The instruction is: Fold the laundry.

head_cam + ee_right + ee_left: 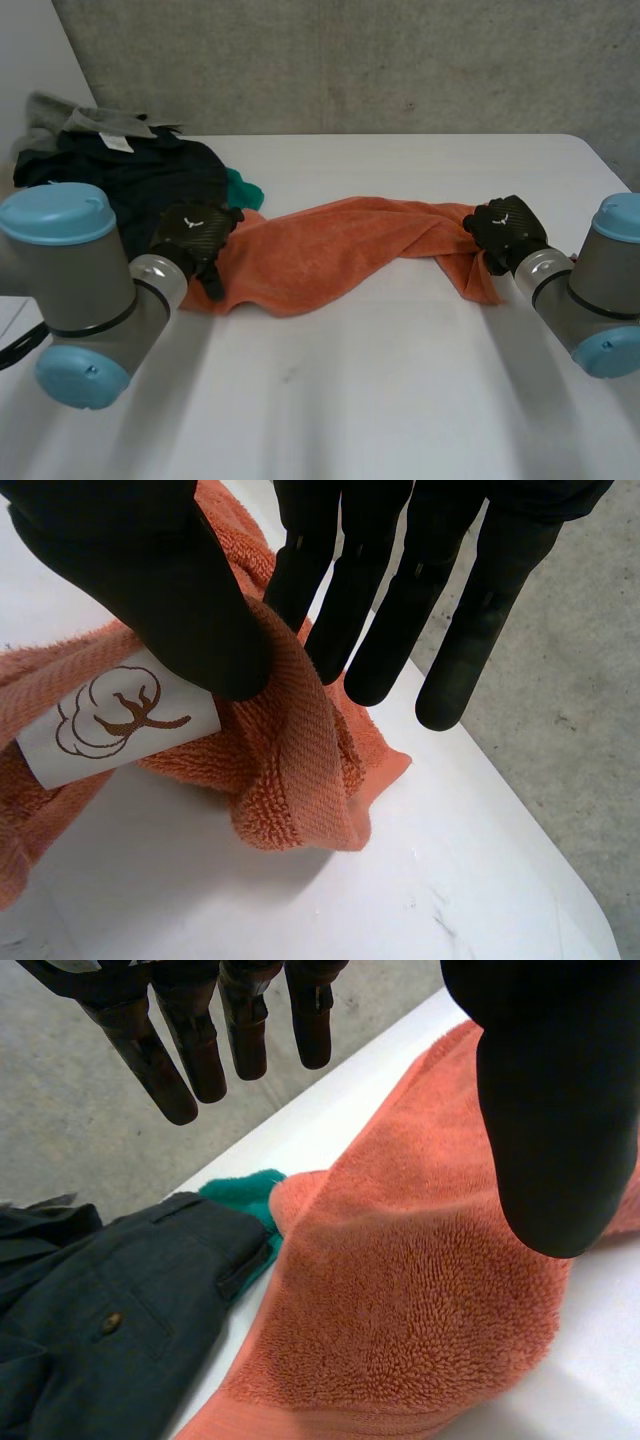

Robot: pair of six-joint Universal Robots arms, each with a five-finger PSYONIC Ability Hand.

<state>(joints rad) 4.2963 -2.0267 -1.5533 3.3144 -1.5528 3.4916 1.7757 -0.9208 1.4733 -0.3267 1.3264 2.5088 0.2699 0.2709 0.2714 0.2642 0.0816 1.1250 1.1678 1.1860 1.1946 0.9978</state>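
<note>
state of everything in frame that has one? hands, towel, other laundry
orange towel: unfolded, rumpled, one end twisted.
left hand: open, fingers straight, at the towel's untwisted end.
right hand: shut on the towel, pinching its twisted end.
dark clothes: unfolded heap beside the left hand.
teal cloth: partly tucked under the dark clothes.

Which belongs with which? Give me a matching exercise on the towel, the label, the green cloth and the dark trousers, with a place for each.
1 orange towel
2 white label
3 green cloth
4 dark trousers

a heaped at the table far left corner
b at the right hand thumb
c stretched across the table's middle
d peeking out between trousers and towel

Pairs: 1-c, 2-b, 3-d, 4-a
</note>
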